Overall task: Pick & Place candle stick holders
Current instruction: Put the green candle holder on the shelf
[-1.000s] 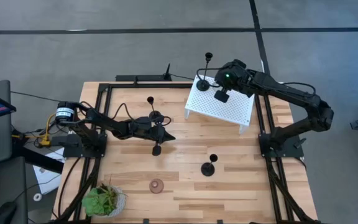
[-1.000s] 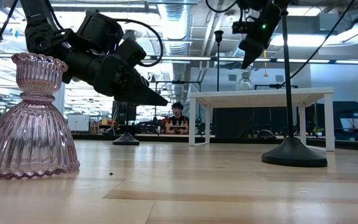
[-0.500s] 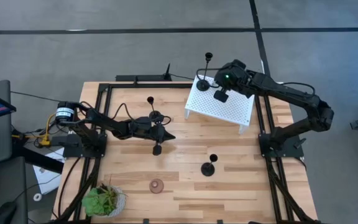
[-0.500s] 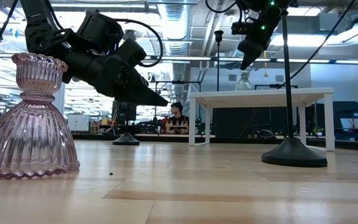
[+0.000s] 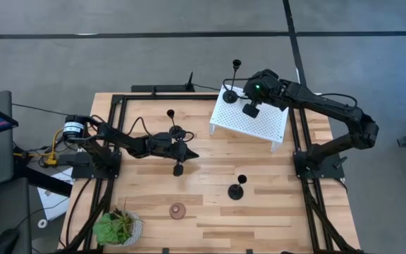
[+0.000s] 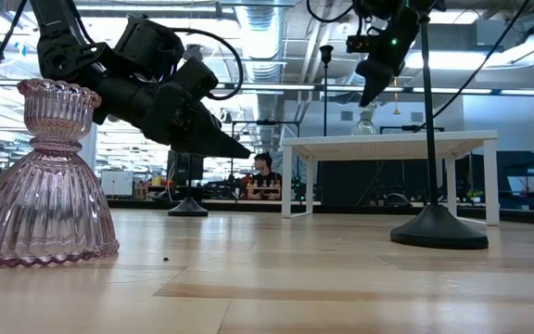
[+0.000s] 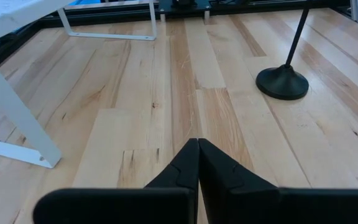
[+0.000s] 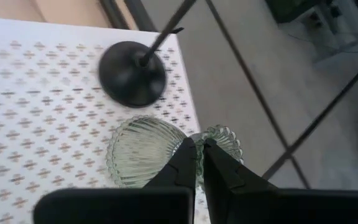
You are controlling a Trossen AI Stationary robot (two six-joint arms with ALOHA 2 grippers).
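Grey-green holder [image 8: 143, 151]: a squat ribbed glass piece on the white perforated stand [image 5: 259, 121], toward the table's 1 o'clock corner. It stands upright on its wide base, its cup on top.
Handling: probably light but brittle and slick; the ribs give some bite. My judgement is to take it at the narrow waist with a gentle squeeze.
Right gripper [image 8: 197, 149]: poised over that holder, fingers pressed together at its waist; they look closed with nothing between them.
Tall black holder [image 5: 232, 90]: upright on the stand's 10 o'clock corner, just beside the glass one. Top-heavy, easily toppled; grip the stem low.
Other tall holders: one [image 5: 237, 188] at the table's 5 o'clock, one [image 5: 175, 128] at 11 o'clock, near the left arm.
Pink holder [image 6: 43, 176]: ribbed glass, upright at 6 o'clock.
Left gripper [image 7: 198, 163]: hovering above the boards near the centre, fingers closed, empty.
Potted plant [image 5: 116, 227]: at the 7 o'clock corner.
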